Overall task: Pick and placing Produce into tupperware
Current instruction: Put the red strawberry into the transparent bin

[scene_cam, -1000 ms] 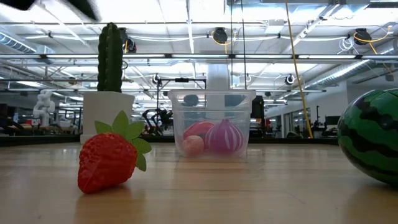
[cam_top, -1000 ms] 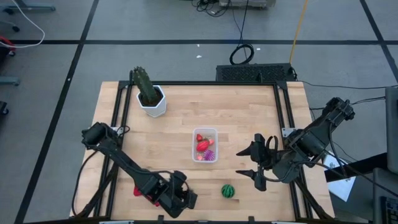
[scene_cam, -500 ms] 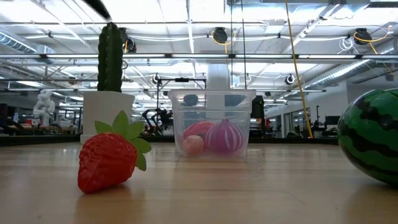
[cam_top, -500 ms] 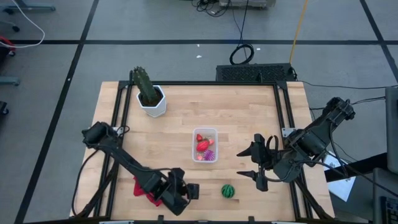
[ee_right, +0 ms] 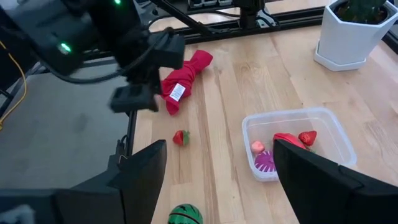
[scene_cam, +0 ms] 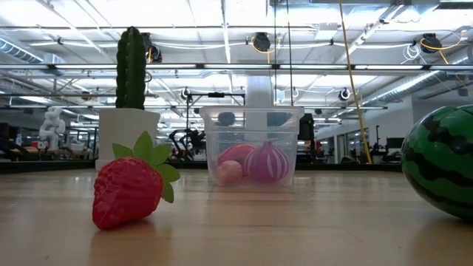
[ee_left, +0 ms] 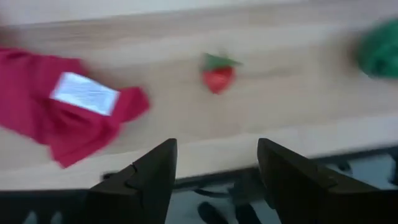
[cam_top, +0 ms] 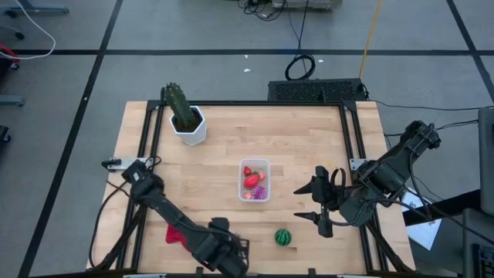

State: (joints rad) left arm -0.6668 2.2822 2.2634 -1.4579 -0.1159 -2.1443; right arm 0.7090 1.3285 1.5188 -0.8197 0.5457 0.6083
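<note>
The strawberry sat loose on the table near the front edge, between the red cloth and the watermelon ball, well apart from the tub. Over the last second the left gripper had mostly turned in place to the right of the cloth, fingers spread and empty, so probably lining up on the berry, though the view was blurry. The right gripper hung open beside the tub.
</note>
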